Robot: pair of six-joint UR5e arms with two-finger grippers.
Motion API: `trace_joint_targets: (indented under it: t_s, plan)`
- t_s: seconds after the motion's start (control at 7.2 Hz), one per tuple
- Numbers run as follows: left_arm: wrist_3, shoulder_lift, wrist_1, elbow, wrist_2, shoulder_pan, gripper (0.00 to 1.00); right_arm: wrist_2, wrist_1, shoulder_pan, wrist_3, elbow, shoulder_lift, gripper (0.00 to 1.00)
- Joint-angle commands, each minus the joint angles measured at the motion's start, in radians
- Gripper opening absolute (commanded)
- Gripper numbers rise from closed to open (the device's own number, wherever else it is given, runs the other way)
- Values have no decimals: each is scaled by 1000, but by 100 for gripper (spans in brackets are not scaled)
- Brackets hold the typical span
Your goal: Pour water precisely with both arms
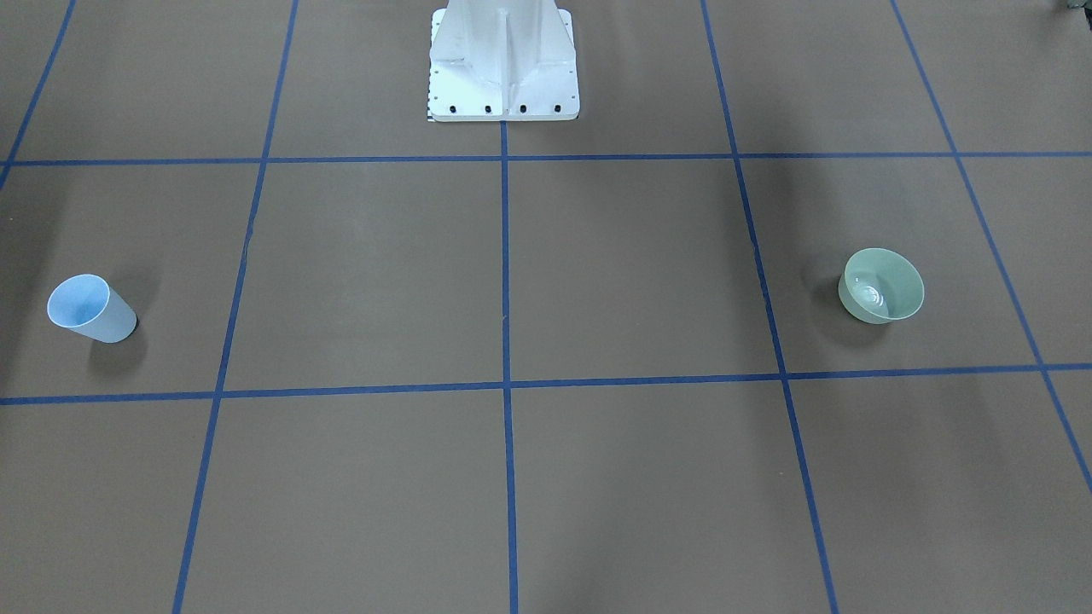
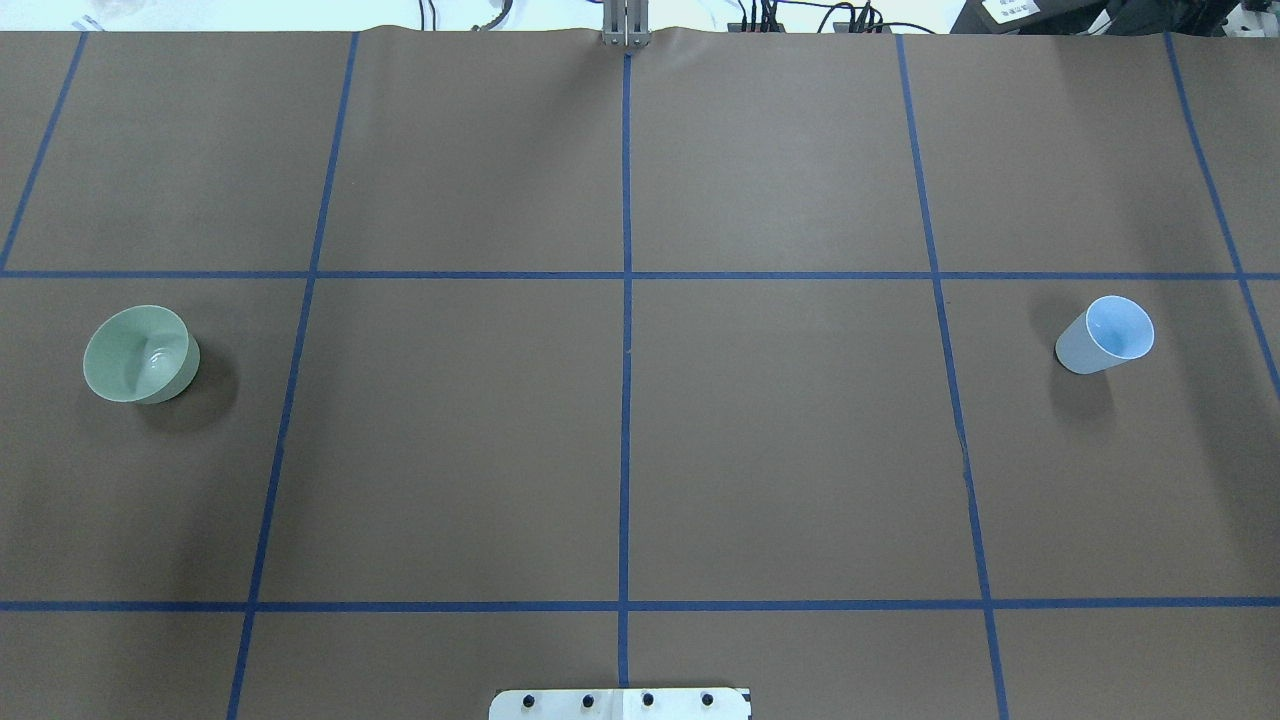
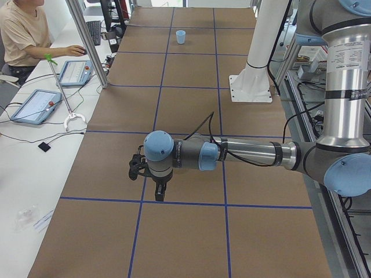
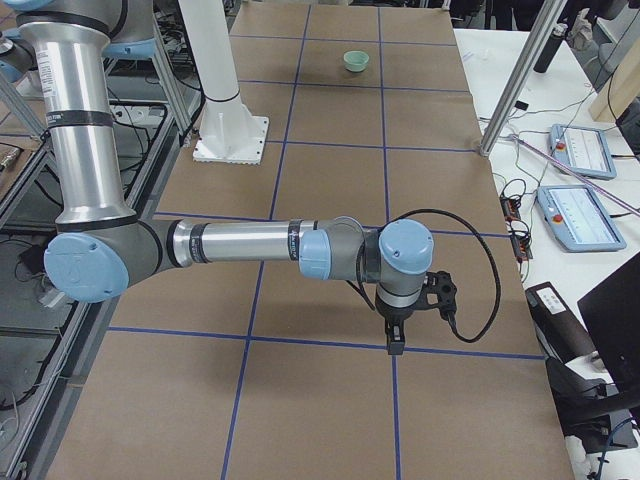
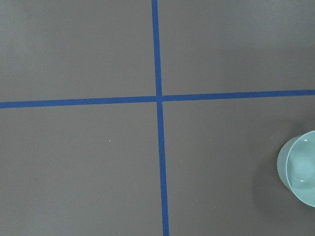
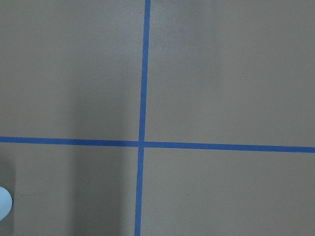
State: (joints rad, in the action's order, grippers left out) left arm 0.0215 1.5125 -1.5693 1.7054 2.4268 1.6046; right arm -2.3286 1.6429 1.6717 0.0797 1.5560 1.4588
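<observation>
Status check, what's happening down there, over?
Left gripper, right gripper: clear of vessels, fingers unreadable. Water in green bowl; blue cup upright, opposite end. Nothing between them.

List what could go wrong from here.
1. The water sits in a wide green bowl; poured over that broad rim, it may miss the narrower blue cup.
2. Bowl and cup stand at opposite table ends, so carrying them together could slosh water.

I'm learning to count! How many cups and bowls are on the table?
2: a green bowl sits on the robot's left side, and a blue cup on its right. None seems hidden.
</observation>
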Motion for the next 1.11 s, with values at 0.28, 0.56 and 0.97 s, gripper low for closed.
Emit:
trace_joint_targets:
  t_s: [0.28, 0.56, 0.97]
  plan:
    - [-2, 9, 0, 3, -2, 0, 100, -2, 0, 0, 0, 9, 2, 100]
    - [0, 21, -2, 6, -3, -2, 100, -2, 0, -1, 0, 9, 2, 100]
    - [-6, 25, -6, 5, -9, -2, 100, -2, 0, -1, 0, 15, 2, 100]
